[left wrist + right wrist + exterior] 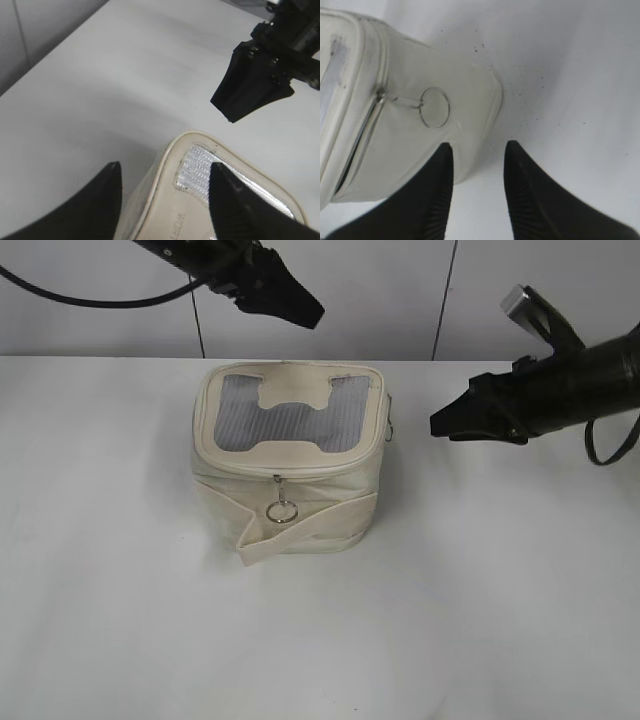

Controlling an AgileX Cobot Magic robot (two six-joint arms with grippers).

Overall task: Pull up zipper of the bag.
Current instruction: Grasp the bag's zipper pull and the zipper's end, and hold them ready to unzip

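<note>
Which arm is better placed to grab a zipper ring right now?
Probably right: the open right gripper faces a ring pull on the bag; the left gripper hovers over the lid.

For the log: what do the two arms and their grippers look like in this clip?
Both arms are black. Each gripper ends in two black fingers tapering to blunt points; the right gripper shows fine ribbing on its finger pads. In the exterior view the left gripper has a black cable trailing off to the left, and the right arm carries a small silver-grey block on top and a black cable loop.
</note>
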